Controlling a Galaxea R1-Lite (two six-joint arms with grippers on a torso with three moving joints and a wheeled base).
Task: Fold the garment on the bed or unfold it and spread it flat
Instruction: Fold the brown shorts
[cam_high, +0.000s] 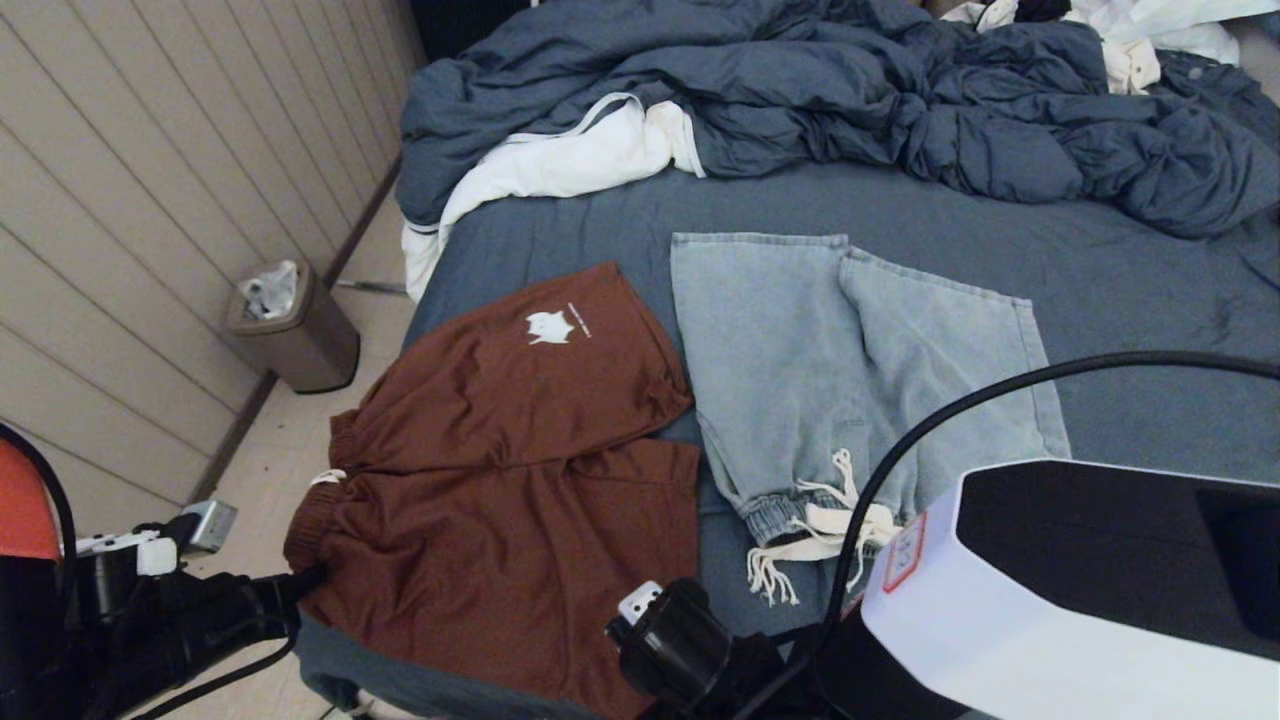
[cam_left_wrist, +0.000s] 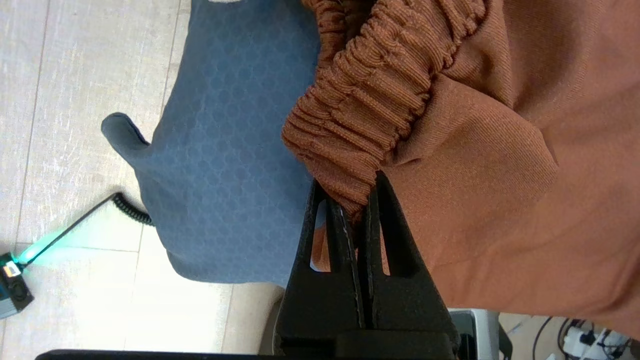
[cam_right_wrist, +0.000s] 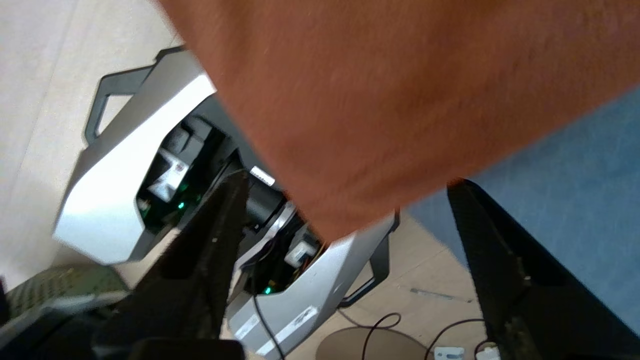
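Here, rust-brown shorts (cam_high: 510, 470) lay flat on the bed (cam_high: 1130, 290), near edge.
Left gripper (cam_left_wrist: 356, 210) pinched the waistband corner; right gripper (cam_right_wrist: 345, 220) gaped, holding nothing. Best released gently, avoiding dragging.

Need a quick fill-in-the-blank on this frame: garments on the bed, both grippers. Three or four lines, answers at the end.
1. The left gripper is shut on the elastic ____ of the rust-brown shorts.
2. The right gripper has its jaws ____, with the brown cloth hanging between them.
3. Beside the brown shorts on the slate-blue bed lies a pair of light-blue ____ shorts.
4. On the floor by the wall stands a small ____.

Answers: waistband; open; denim; trash bin
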